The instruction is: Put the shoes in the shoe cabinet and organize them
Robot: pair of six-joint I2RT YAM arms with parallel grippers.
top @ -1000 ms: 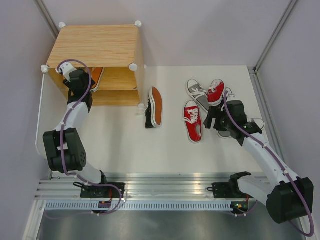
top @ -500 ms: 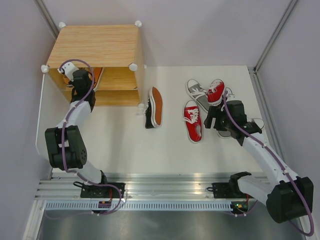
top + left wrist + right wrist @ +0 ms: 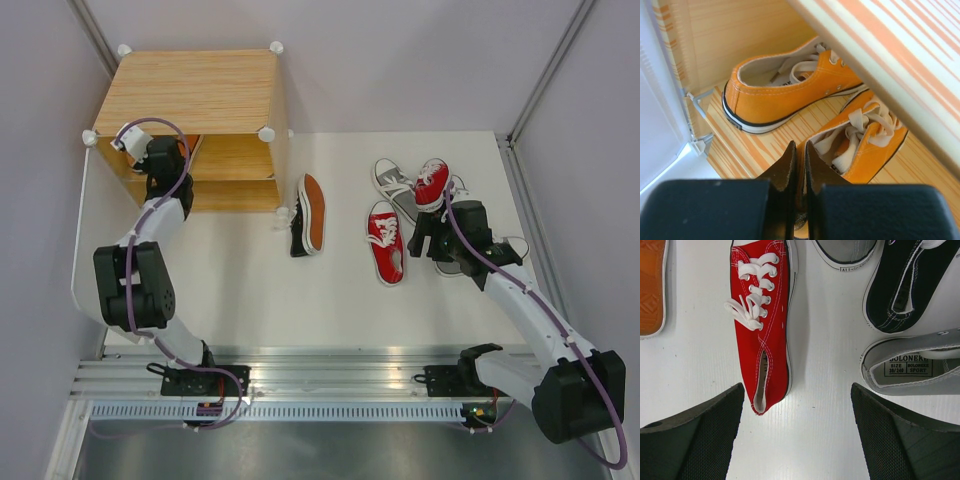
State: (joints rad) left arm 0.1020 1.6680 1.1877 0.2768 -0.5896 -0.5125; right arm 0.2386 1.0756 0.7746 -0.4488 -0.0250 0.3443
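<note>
The shoe cabinet stands at the back left with two orange shoes on its inner shelf. My left gripper reaches inside and is shut on the heel rim of the nearer orange shoe. The other orange shoe lies just left of it. My right gripper hovers open over bare table, between a red shoe and a grey shoe. A second red shoe rests on another grey shoe. One black shoe lies on its side mid-table.
Another black shoe lies beyond the grey one, close to my right gripper. The cabinet's white panel stands just left of my left gripper. The top board hangs low over the shelf. An aluminium rail runs along the near edge.
My left gripper has pushed a little deeper into the cabinet and closed on the nearer orange shoe's heel. The right arm and the loose shoes have not moved.
</note>
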